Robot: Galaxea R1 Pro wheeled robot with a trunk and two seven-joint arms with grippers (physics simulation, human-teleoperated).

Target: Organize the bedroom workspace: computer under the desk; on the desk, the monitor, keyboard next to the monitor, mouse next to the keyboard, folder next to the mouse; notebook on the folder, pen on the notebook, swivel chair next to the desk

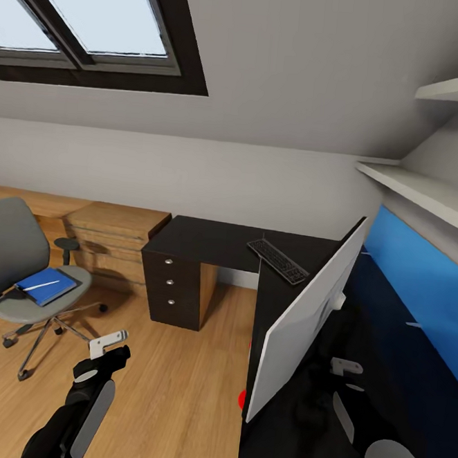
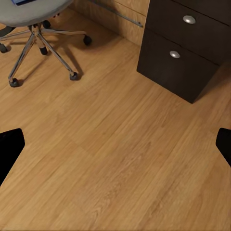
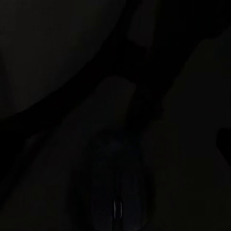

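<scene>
The swivel chair (image 1: 24, 273) stands on the floor at the left, apart from the desk (image 1: 214, 245). On its seat lies a blue flat item (image 1: 45, 286), folder or notebook, I cannot tell which, with the white pen (image 1: 42, 286) on top. The keyboard (image 1: 278, 261) lies askew on the desktop. In front of it the monitor (image 1: 304, 326) leans steeply, its pale side toward me. My left gripper (image 2: 115, 149) hangs open over bare floor, near the chair base (image 2: 43, 41). My right arm (image 1: 345, 368) reaches in behind the monitor; its wrist view is dark. The mouse shows dimly below my right gripper; the computer is out of view.
The black drawer unit (image 2: 187, 48) with silver knobs stands under the desk's left end. A light-wood chest (image 1: 117, 236) sits against the back wall beside it. A blue panel (image 1: 418, 287) and shelves (image 1: 427, 191) line the right wall. Wood floor (image 1: 173, 391) lies between chair and desk.
</scene>
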